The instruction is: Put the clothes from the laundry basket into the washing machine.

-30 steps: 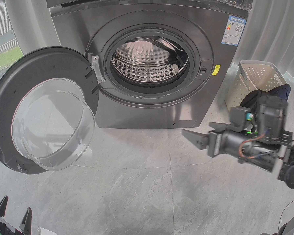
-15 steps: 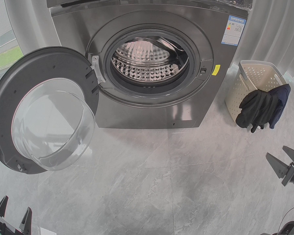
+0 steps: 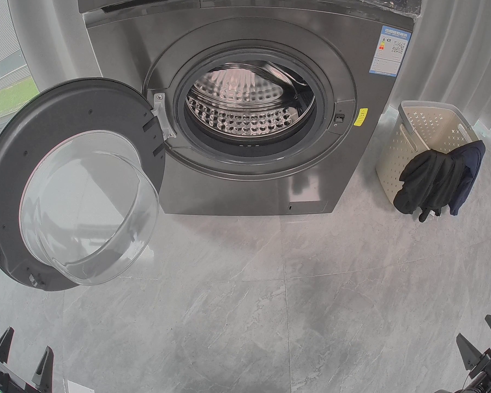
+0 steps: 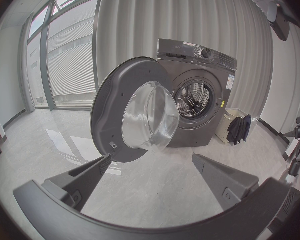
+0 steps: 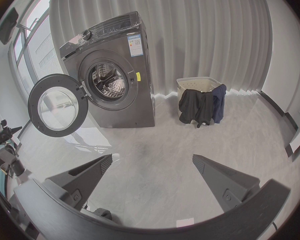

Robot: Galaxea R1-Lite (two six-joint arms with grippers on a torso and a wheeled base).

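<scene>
Near left, the left gripper, cut off by the edge, has its fingers spread. The washing machine stands with its door swung open leftward. Dark clothes drape over the near rim of the laundry basket, far right. The right gripper, half cropped, is likewise spread.

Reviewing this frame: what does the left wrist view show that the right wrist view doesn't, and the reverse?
Left wrist view: the left gripper close up, jaws open. Right wrist view: the side panel of the washing machine, and the right gripper close up, jaws open. Both: tall windows beside the curtain, the washing machine with its door open, no clothes visible in the drum, and dark clothes draped over the rim of the laundry basket.
</scene>
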